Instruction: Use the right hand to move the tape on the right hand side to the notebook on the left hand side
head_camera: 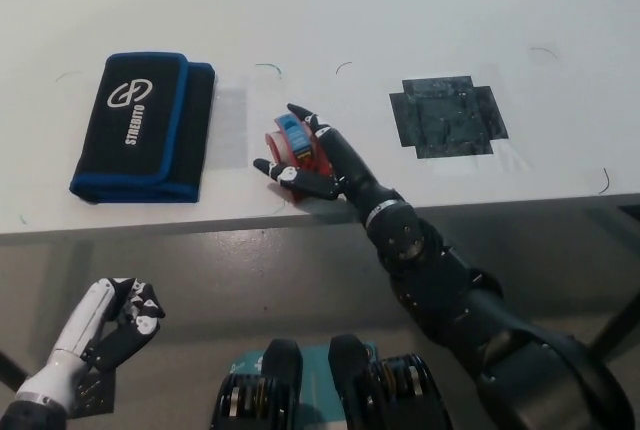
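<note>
Gripping the red tape, the right hand is over the worktop, notebook off to its left. The left hand rests low, fingers curled on nothing.

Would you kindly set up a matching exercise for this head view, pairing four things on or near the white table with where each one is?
Things:
1. red tape dispenser with a blue top
2. black zip-up notebook case with blue trim
3. dark cross-shaped patch
4. white left hand

Places:
A. stuck flat on the table, right of centre
B. below the table edge, at lower left
C. held in the black right hand, mid-table
D. lying at the table's left

Pairs: 1-C, 2-D, 3-A, 4-B
</note>
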`<state>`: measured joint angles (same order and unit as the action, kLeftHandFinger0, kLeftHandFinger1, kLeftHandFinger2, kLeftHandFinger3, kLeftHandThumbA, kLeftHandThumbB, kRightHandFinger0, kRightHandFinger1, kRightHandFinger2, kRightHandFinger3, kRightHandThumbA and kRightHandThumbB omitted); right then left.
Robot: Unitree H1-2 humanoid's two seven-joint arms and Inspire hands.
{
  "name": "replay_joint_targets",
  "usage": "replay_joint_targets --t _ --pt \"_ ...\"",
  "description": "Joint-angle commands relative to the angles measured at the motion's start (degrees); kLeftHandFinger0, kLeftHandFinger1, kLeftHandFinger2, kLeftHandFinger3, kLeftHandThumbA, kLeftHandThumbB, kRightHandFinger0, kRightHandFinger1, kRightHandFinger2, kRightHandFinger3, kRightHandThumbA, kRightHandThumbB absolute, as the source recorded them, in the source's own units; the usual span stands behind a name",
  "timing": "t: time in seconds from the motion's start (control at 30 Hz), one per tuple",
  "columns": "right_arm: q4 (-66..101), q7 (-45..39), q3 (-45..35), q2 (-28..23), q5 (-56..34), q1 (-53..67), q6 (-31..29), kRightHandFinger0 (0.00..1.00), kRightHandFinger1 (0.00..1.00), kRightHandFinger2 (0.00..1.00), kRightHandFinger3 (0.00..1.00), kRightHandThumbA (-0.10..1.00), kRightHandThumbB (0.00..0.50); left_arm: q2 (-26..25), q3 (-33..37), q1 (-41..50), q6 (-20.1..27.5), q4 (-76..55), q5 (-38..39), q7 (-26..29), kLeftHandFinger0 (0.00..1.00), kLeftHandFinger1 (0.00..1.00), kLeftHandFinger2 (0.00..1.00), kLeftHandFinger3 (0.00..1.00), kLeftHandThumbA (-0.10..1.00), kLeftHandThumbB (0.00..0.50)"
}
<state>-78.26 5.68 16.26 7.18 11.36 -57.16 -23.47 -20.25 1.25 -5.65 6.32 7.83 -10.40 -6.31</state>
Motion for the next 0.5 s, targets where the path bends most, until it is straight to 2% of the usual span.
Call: replay_joint_targets --t 0.0,0.13,0.2,0.27,0.33,0.4,0.43,0.47 --pt "-0.9 -3.0 2.1 4.7 2.5 -0.8 0.2 1.00 1.00 1.00 1.00 0.91 0.500 -0.9 0.1 -1.2 -0.3 -2.0 -0.5 -0.6 0.13 0.16 0.30 0.37 -0.10 0.373" --pt "-0.9 -3.2 2.3 4.7 2.2 -0.7 -0.2 1.00 1.00 1.00 1.00 0.89 0.500 -0.9 0.0 -1.1 -0.2 -2.2 -0.3 -0.7 0.15 0.19 0.32 0.38 -0.10 0.374" --pt "-0.9 -2.7 2.8 4.5 2.7 -0.8 0.1 1.00 1.00 1.00 1.00 0.91 0.500 -0.9 0.0 -1.5 0.3 -1.5 0.1 -0.9 0.24 0.26 0.37 0.38 -0.10 0.373" --pt "-0.9 -2.8 2.8 4.3 2.6 -0.8 0.2 1.00 1.00 1.00 1.00 0.91 0.500 -0.7 -0.1 -1.5 -0.1 -1.8 0.4 -0.9 0.13 0.16 0.31 0.37 -0.10 0.371" --pt "-0.8 -2.9 2.7 3.8 2.2 -0.7 0.2 1.00 1.00 1.00 1.00 0.91 0.500 -0.8 0.0 -1.4 -0.2 -1.9 0.3 -1.0 0.07 0.13 0.29 0.38 -0.10 0.362" --pt "-0.8 -3.5 2.2 3.5 1.6 -0.8 0.5 1.00 1.00 1.00 1.00 0.90 0.500 -0.9 0.1 -1.5 -0.2 -1.9 0.1 -1.1 0.06 0.12 0.29 0.39 -0.10 0.360" --pt "-0.8 -3.7 2.0 3.4 1.5 -0.9 0.4 1.00 1.00 1.00 1.00 0.88 0.500 -1.0 0.0 -1.4 -0.1 -1.6 0.0 -1.0 0.12 0.16 0.30 0.38 -0.10 0.368" --pt "-0.7 -3.8 2.0 3.2 1.4 -0.9 0.4 1.00 1.00 1.00 1.00 0.88 0.500 -0.9 0.0 -1.4 -0.2 -1.5 -0.1 -0.9 0.12 0.16 0.30 0.38 -0.10 0.368"
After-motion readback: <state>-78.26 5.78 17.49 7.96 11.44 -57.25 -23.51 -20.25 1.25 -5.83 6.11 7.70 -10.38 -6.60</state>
